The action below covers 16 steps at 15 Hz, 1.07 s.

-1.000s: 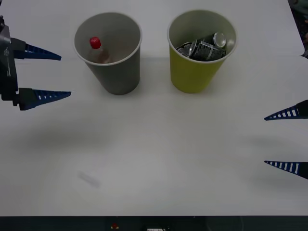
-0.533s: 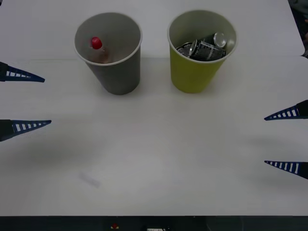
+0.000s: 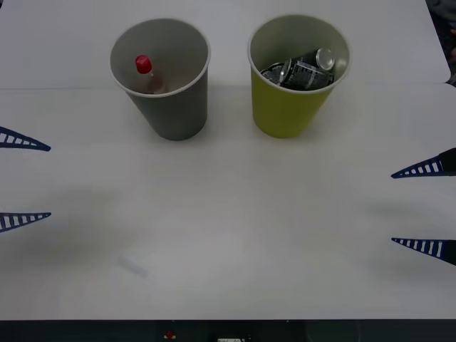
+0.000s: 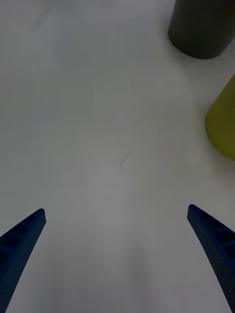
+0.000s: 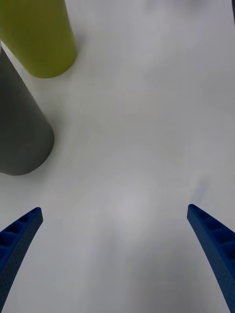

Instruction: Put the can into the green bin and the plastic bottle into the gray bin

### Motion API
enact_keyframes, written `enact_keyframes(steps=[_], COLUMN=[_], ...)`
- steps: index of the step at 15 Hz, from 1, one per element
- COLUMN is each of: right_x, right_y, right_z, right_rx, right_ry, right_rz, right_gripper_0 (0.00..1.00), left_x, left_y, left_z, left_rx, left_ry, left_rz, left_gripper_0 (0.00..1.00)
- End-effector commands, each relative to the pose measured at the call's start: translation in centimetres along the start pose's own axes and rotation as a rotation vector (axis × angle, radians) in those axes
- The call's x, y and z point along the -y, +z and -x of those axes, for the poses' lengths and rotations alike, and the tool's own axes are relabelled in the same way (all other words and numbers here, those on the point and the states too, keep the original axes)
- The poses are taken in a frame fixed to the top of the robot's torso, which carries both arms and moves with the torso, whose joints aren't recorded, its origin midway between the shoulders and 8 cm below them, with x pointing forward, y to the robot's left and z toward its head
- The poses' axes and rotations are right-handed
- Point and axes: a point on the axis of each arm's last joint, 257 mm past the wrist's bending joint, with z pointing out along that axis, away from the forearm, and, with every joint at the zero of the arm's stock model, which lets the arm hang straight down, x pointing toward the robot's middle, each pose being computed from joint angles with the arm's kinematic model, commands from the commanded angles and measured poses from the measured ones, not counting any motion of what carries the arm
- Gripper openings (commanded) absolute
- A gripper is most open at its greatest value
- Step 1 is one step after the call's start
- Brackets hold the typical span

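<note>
The gray bin (image 3: 171,107) stands at the back left of the white table, and the plastic bottle (image 3: 147,73) with its red cap sits upright inside it. To its right stands the green bin (image 3: 288,107), holding several dark cans. My left gripper (image 3: 25,179) is open at the table's left edge, nothing between its blue fingers. At the right edge my right gripper (image 3: 424,208) is open too, holding nothing. The wrist views show the gray bin (image 5: 22,132) (image 4: 203,27) and the green bin (image 5: 39,36) (image 4: 224,124) from the side.
The white table (image 3: 235,228) spreads bare in front of the bins, with a faint smudge (image 3: 132,266) at the front left. A dark strip runs along the table's front edge.
My left gripper has drawn back from beside the gray bin, down and out toward the table's left edge, staying open. The right gripper and both bins have not moved.
</note>
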Motion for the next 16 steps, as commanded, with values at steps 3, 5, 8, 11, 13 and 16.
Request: enact_keyframes(steps=[3, 5, 8, 11, 13, 16], right_x=[0.0, 0.0, 0.0, 0.0, 0.0, 0.0], right_y=[0.0, 0.0, 0.0, 0.0, 0.0, 0.0], right_z=[0.0, 0.0, 0.0, 0.0, 0.0, 0.0], right_rx=[0.0, 0.0, 0.0, 0.0, 0.0, 0.0], right_ry=[0.0, 0.0, 0.0, 0.0, 0.0, 0.0], right_rz=[0.0, 0.0, 0.0, 0.0, 0.0, 0.0], right_gripper_0=[1.0, 1.0, 1.0, 1.0, 1.0, 1.0], left_x=[2.3, 3.6, 4.2, 4.8, 4.9, 5.0], left_y=[0.1, 0.5, 1.3, 1.8, 1.9, 2.0], left_z=[-1.3, -1.6, -1.6, -1.4, -1.5, -1.6], left_rx=[-0.016, -0.015, -0.014, -0.003, 0.0, -0.009], left_ry=[0.049, 0.038, 0.06, 0.055, 0.058, 0.071], left_rz=[-0.034, -0.051, -0.043, -0.045, -0.041, -0.042], left_gripper_0=[1.0, 1.0, 1.0, 1.0, 1.0, 1.0])
